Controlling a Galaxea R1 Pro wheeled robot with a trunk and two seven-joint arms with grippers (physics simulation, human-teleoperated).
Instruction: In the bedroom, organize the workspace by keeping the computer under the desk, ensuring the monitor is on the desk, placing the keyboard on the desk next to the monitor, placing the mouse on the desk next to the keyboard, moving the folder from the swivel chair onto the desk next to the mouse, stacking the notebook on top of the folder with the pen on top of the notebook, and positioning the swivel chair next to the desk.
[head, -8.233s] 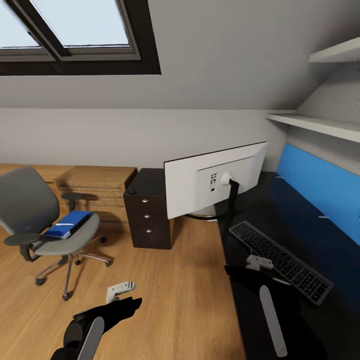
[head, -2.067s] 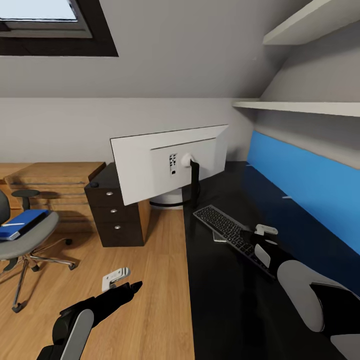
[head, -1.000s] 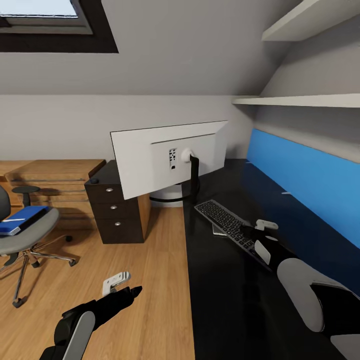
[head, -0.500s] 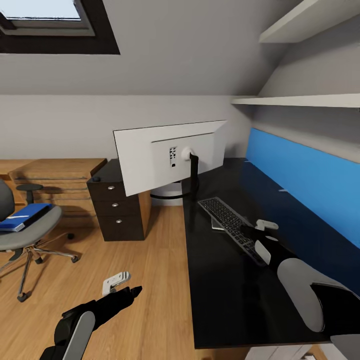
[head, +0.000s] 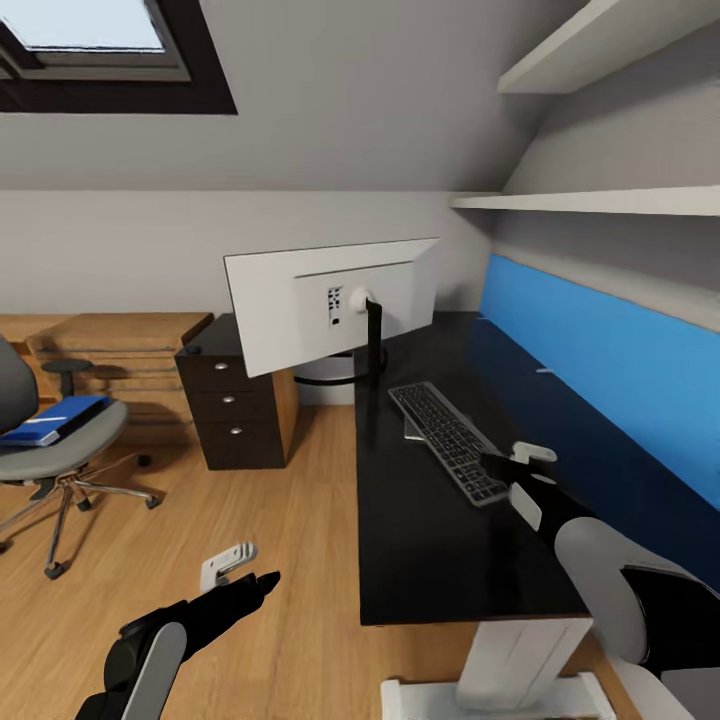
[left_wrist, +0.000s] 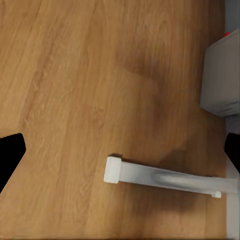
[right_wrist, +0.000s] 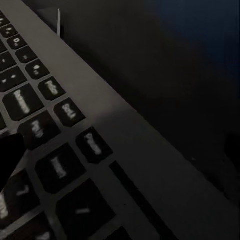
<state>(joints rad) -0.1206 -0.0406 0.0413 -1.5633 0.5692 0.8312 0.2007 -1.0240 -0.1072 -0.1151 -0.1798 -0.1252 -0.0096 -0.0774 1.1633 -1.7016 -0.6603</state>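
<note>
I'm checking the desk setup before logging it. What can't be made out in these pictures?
- Monitor, head view: its back faces the camera, so the screen is hidden.
- Swivel chair, head view: cut off by the picture's left edge.
- Keyboard, right wrist view: key labels blurred.
- Right gripper, head view: its jaws at the keyboard's near end; grip unclear.

My right wrist camera looks close at the keyboard (right_wrist: 55, 150). The keys have small light marks on them, but they are too blurry for me to read. I can read no words or numbers anywhere else.
</note>
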